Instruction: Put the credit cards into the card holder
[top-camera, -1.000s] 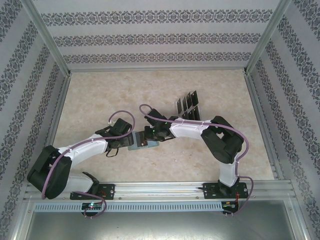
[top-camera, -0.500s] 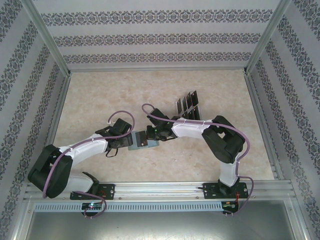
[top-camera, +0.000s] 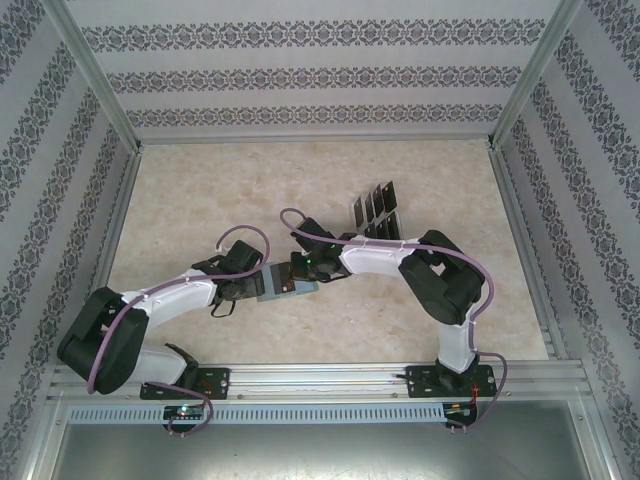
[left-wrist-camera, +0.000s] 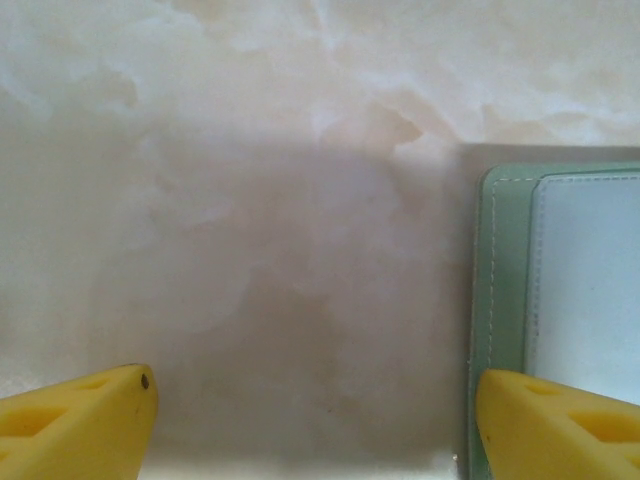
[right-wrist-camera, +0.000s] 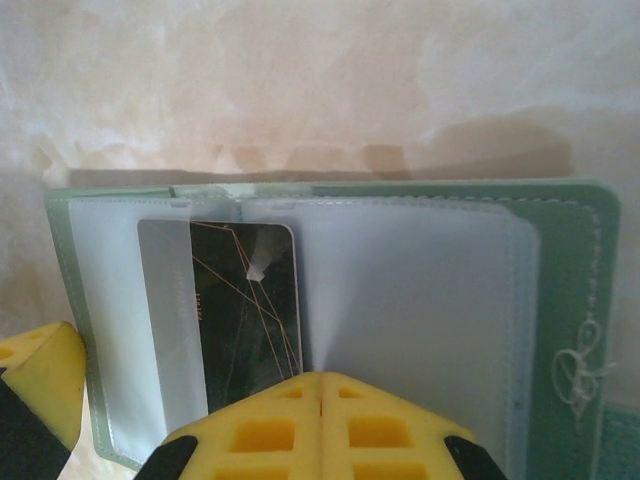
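The right claw (right-wrist-camera: 320, 425) is clenched, its yellow fingertips pressed flat together with only a seam between them. It sits low over the near edge of the open card holder (right-wrist-camera: 565, 300). One black credit card (right-wrist-camera: 250, 320) lies partly tucked in a clear sleeve on the holder's left side. Its near end runs under the fingertips, so I cannot tell whether the claw pinches it or merely rests against it.

The left claw (left-wrist-camera: 315, 430) is released and stands wide. One yellow fingertip (left-wrist-camera: 75, 425) is over bare counter (left-wrist-camera: 250, 150), and the other (left-wrist-camera: 560, 425) overlaps the stitched green edge of the card holder (left-wrist-camera: 505, 300). Whether it actually touches is unclear.

From above, the sage-green holder (top-camera: 283, 285) lies flat on the marbled counter between the two claws, the left (top-camera: 250, 288) and the right (top-camera: 298, 272). The remaining credit cards (top-camera: 375, 208) stand upright in rows farther back, apart from the holder.
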